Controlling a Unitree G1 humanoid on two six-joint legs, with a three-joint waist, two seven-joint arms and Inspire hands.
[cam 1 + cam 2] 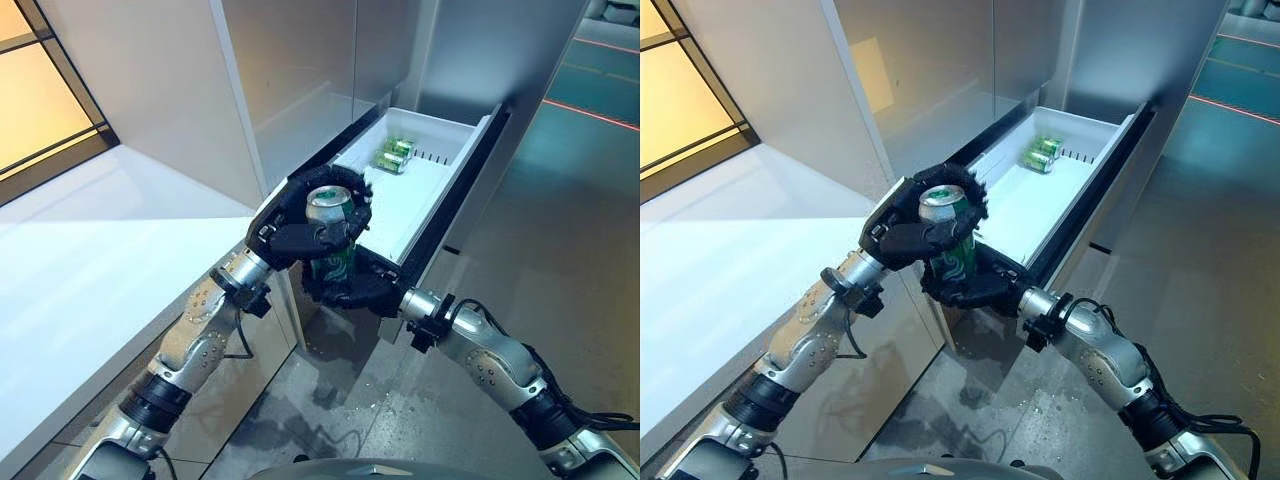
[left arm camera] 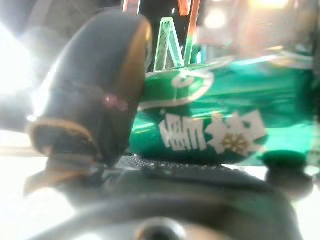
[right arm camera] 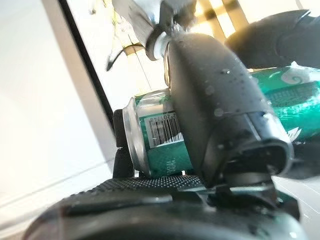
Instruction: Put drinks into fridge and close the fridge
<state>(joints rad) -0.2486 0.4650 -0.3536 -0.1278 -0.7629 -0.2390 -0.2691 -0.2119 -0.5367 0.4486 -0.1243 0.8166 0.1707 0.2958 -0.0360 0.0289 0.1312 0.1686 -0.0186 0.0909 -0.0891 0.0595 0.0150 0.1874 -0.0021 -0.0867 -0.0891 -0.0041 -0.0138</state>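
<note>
Both hands hold one upright green can (image 1: 330,235) at the drawer's (image 1: 440,215) near end: right hand (image 1: 352,287) cupped round its base, left hand (image 1: 300,225) curled round the top. Rigid, wet, likely slippery; grip mid-body. Two cans (image 1: 394,155) lie at the far end.

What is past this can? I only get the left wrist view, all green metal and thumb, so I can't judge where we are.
Observer: The green can is upright over the near end of the open white fridge drawer.
Operator: Is only my left hand on it?
Observer: No. The left hand wraps the top, and the right hand is curled round the lower part.
Operator: Is the drawer empty?
Observer: No, two green cans lie on their sides at its far end.
</note>
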